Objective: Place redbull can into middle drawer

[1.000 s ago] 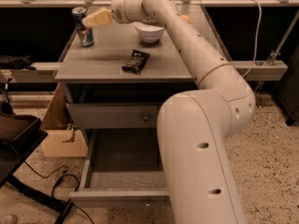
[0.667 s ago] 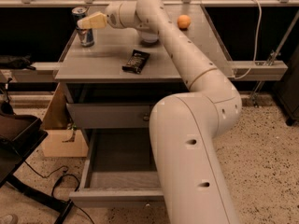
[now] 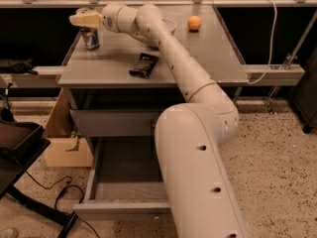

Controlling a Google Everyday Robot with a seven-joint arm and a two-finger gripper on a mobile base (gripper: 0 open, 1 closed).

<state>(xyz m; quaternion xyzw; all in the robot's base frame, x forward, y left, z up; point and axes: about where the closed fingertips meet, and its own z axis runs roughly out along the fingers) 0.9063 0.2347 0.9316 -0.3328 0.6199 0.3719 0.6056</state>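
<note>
The redbull can (image 3: 90,36) stands upright at the back left corner of the grey table top (image 3: 208,58). It is blue and silver, and its top is partly hidden. My gripper (image 3: 84,20) is open around the can's upper part, pointing left, at the end of the long white arm (image 3: 168,58). The middle drawer (image 3: 124,170) is pulled out below the table, with its grey floor showing and its front (image 3: 119,211) nearest the camera. The arm's big white link hides the drawer's right part.
A dark snack-bar wrapper (image 3: 144,65) lies mid-table. A white bowl (image 3: 171,24) shows partly behind the arm, with an orange (image 3: 194,22) to its right. The upper drawer front (image 3: 111,123) is shut. A cardboard box (image 3: 64,140) and black chair (image 3: 17,143) stand to the left.
The arm has swung left across the table. My gripper has moved from right of the can to around its upper part.
</note>
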